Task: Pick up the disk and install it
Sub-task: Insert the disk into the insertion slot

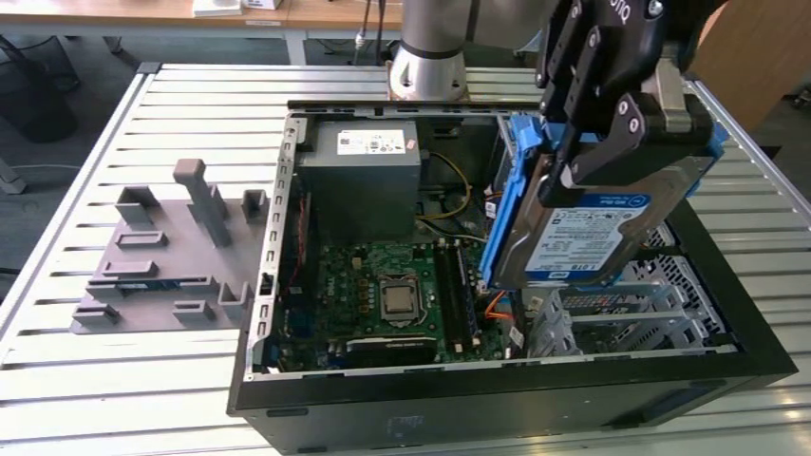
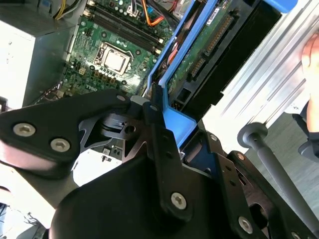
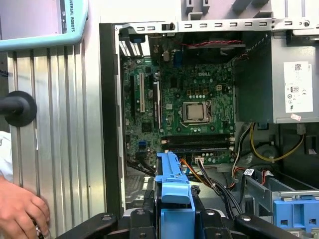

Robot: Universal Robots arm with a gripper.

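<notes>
— Where do we have the disk point(image 1: 583, 233)?
— We hold it up, tilted, over the open computer case point(image 1: 507, 399), on the exterior view's right. Its lower end is near the metal drive bay point(image 1: 633, 318), beside the motherboard point(image 1: 380, 285).
— And our fingers point(image 1: 624, 119)?
— We have them pinching the disk by its blue-framed upper end. The case stands on the slatted desk point(image 1: 127, 380).

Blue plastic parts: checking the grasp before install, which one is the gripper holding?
The blue plastic frame around the silver labelled hard drive, clamped in the black gripper; the other, bare blue piece sits in the metal drive bay.
</notes>
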